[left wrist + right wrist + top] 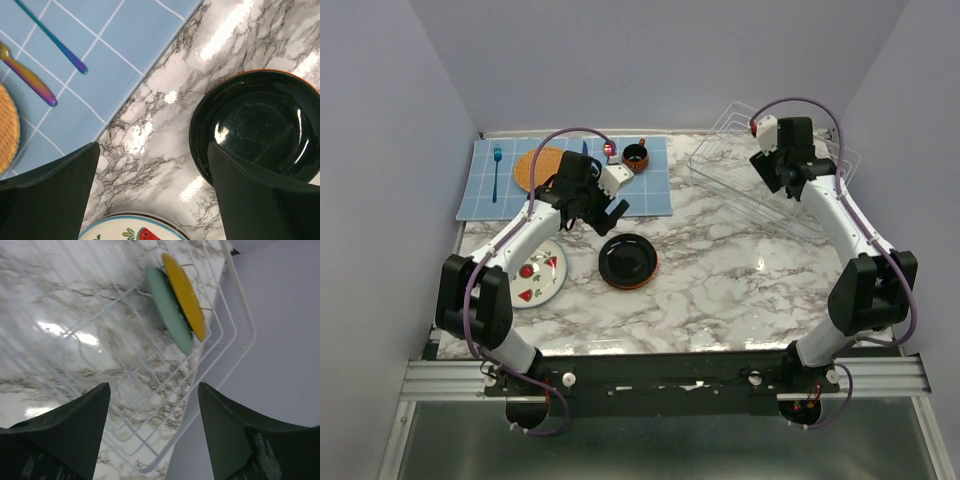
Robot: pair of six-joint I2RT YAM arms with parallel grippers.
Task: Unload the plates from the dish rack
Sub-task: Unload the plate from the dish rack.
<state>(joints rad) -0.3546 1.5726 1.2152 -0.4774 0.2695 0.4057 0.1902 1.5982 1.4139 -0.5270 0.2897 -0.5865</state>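
From above, the white thin-wire dish rack [750, 145] sat far right on the marble tabletop [720, 290], and a glossy black round plate [628, 260] lay near the centre. In the left wrist view, the left tool [155, 200] hung open and empty near that plate. In the right wrist view, the right tool [152, 430] gaped empty, and a green plate [170, 310] and a yellow plate [186, 295] stood on edge in the rack

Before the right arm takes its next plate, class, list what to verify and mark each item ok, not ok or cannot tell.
1. Right gripper open and empty: ok.
2. Plates left in the dish rack: ok, green plate and yellow plate stand on edge.
3. Fingers around a rim: not ok, both plates lie ahead, apart.
4. The two plates separated: cannot tell.
5. Left gripper open, empty: ok.
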